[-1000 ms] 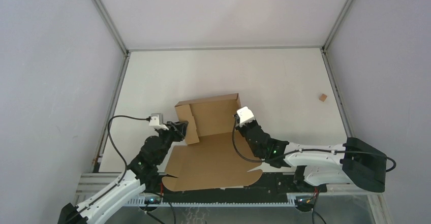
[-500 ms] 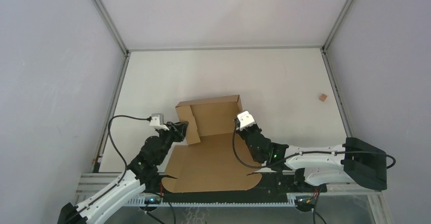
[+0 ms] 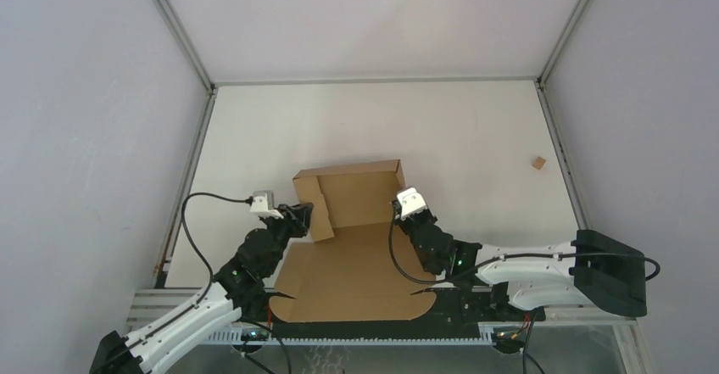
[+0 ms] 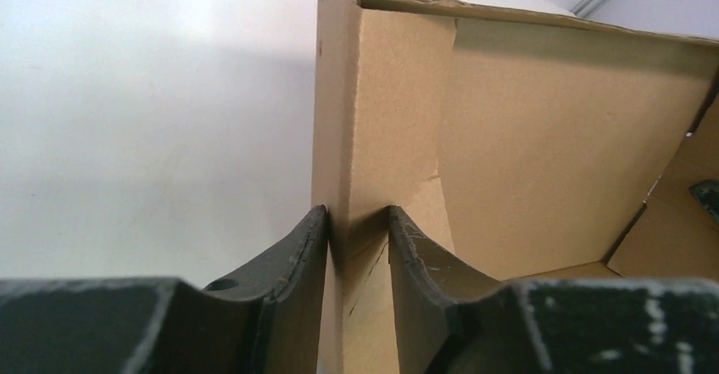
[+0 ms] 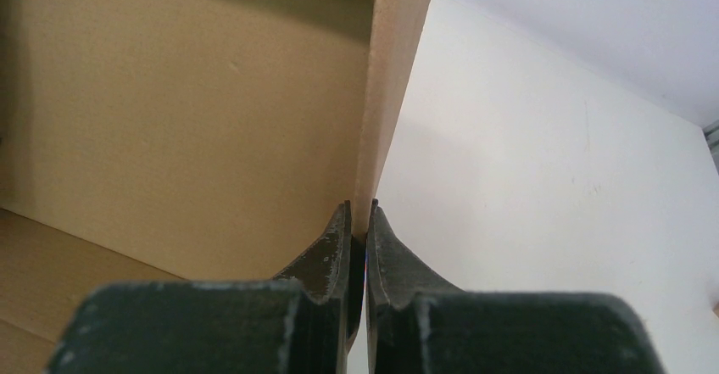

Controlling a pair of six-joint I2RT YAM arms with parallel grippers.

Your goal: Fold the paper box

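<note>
My left gripper [image 4: 358, 221] is part open around one upright wall and my right gripper [image 5: 361, 217] pinches another upright wall of the matte brown paper box [image 3: 360, 189] on the smooth white table [image 3: 458, 128] between grey walls [image 3: 85, 136].

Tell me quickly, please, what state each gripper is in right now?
Left gripper: part open around the left side wall of the box.
Right gripper: closed on the box's right side wall, pinching its edge.
</note>
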